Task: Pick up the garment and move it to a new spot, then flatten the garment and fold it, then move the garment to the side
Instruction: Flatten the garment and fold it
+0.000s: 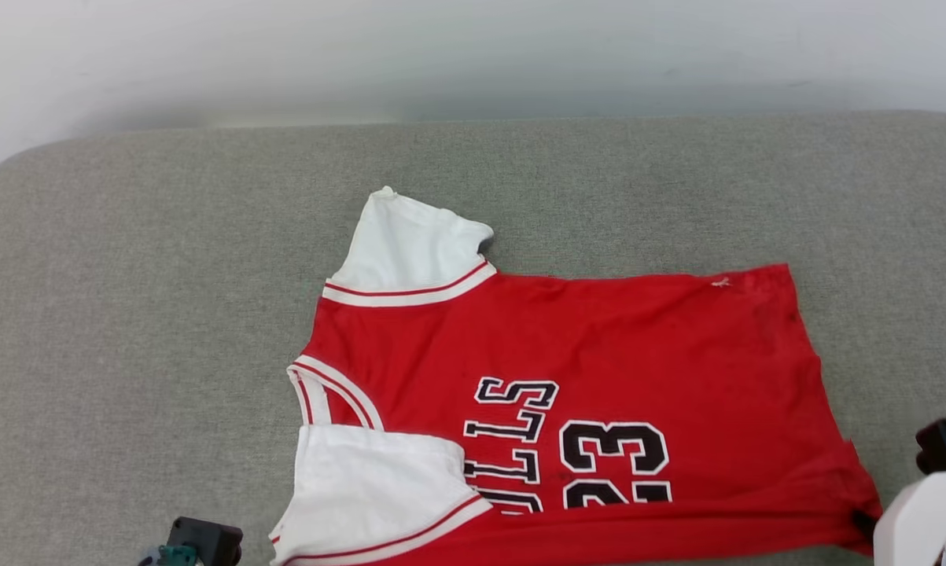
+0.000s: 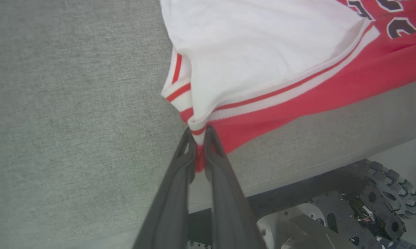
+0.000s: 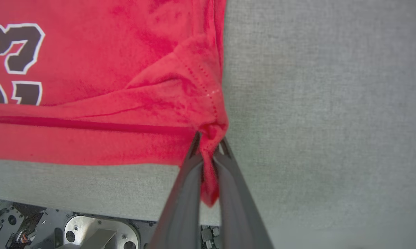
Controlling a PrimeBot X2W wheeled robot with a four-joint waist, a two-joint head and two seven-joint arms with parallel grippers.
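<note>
Head view showed one garment (image 1: pixel 598 346) on one grey cushion (image 1: pixel 126 314). Two grippers pinched it tight: left gripper (image 2: pixel 200 134) on a sleeve corner, right gripper (image 3: pixel 210 142) on a hem corner.

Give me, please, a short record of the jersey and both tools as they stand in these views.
Garment: red jersey, front up, neck toward the robot's left
Support: grey upholstered surface
Print: number 23, reading sideways in the head view
Far sleeve: white, lying outward
Near sleeve: white, folded in over part of the lettering
Left tool: shut, pinching striped trim at the near sleeve corner
Right tool: shut, pinching the bunched red hem corner
</note>
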